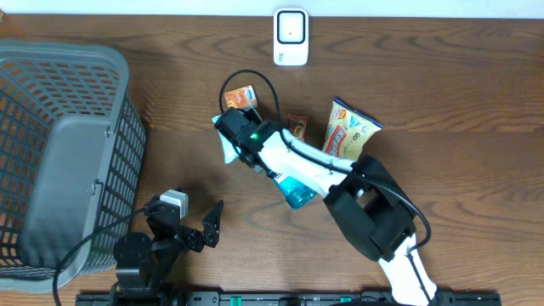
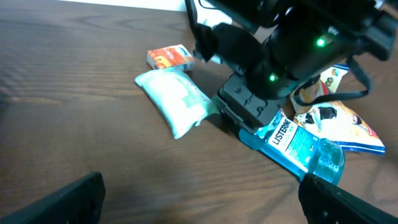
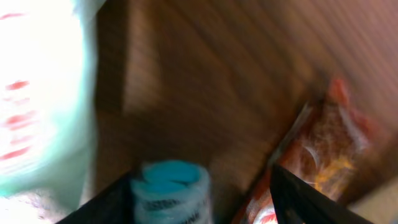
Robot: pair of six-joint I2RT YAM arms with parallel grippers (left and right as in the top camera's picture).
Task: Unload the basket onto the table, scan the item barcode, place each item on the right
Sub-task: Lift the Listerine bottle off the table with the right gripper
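Observation:
A blue Listerine bottle [image 1: 297, 192] lies on the wooden table, mostly under my right arm, and it also shows in the left wrist view [image 2: 292, 140]. My right gripper [image 1: 240, 136] is low over it. In the blurred right wrist view the bottle's end [image 3: 171, 193] sits between the fingers of the right gripper [image 3: 199, 199], against the left one with a gap to the right one. The jaws are open. A white scanner [image 1: 290, 36] stands at the table's far edge. My left gripper [image 1: 202, 229] hovers open and empty near the front left, over bare wood [image 2: 199, 199].
A mint-white pouch [image 1: 228, 151] and an orange box [image 1: 240, 96] lie left of the right gripper. A small orange snack pack [image 1: 296, 127] and a yellow bag [image 1: 348, 129] lie to its right. A grey basket [image 1: 59, 153] fills the left side.

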